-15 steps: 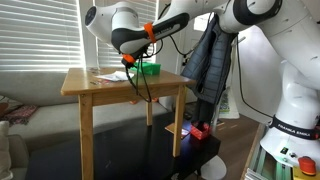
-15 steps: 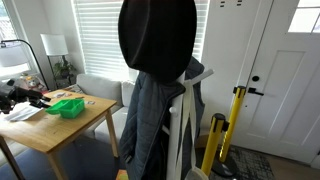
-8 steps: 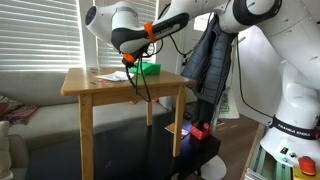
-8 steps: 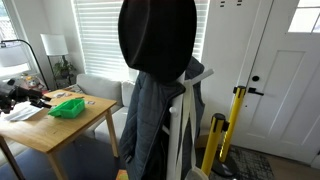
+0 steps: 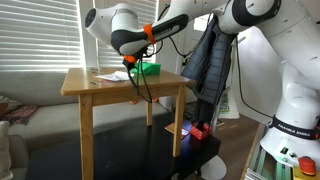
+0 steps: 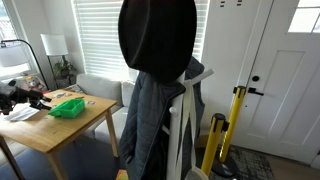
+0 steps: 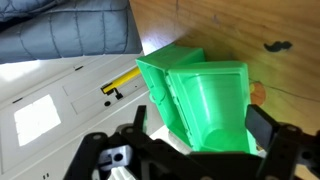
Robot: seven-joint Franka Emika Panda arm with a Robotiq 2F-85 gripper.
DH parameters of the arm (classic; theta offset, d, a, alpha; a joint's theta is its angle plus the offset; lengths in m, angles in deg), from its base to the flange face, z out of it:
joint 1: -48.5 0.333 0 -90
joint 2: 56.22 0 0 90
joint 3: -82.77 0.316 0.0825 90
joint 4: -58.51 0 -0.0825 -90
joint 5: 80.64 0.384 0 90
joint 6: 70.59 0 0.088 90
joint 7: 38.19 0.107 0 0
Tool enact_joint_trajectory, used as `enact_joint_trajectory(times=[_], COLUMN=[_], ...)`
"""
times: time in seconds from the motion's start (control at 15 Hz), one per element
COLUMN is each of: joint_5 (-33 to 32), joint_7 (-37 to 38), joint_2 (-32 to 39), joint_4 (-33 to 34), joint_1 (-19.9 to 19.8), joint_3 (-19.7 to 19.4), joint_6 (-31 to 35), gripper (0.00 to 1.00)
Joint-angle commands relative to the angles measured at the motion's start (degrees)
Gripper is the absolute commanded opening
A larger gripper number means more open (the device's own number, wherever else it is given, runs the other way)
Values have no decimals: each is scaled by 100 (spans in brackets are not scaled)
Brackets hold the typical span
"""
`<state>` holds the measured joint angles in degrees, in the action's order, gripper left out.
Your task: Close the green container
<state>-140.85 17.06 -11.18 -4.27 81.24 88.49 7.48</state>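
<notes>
In an exterior view the green container (image 5: 150, 68) sat on the wooden desk (image 5: 90, 86), toward its far edge, with the arm bent down over it and the pincer (image 5: 133, 65) just beside it on the side of the white papers (image 5: 104, 75). It was too small and too covered there to tell its lid or its axis. A dark coat (image 5: 208, 60) hung behind the desk. In an exterior view from another place the container (image 6: 68, 107) lay low and wide near the middle of the desk (image 6: 60, 132), its long axis running roughly across the picture, and the pincer (image 6: 40, 100) reached in from the left, close to its end; whether they touched could not be told. A coat (image 6: 155, 125) hung in front, with a yellow post (image 6: 235, 125) and a white door (image 6: 290, 80) beyond. In the wrist view the container (image 7: 195, 95) filled the centre, its long axis running up the picture and leaning left at the top. Its hollow inside faced the camera, the flap open at the near right side. The pincer (image 7: 195, 165) was spread wide, one finger at either lower corner, the container's near end between them. The yellow post and white door showed left of it, the grey coat at the upper left.
</notes>
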Motion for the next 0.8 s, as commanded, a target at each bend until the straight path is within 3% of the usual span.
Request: enact_joint_trajectory(times=[0.0,0.73], joint_5=[94,-79], joint_7=[-275,-450], joint_2=[222,359], joint_4=[296,294], joint_1=[12,-34], joint_3=[20,-92], joint_6=[-162,-99], gripper=[100,100])
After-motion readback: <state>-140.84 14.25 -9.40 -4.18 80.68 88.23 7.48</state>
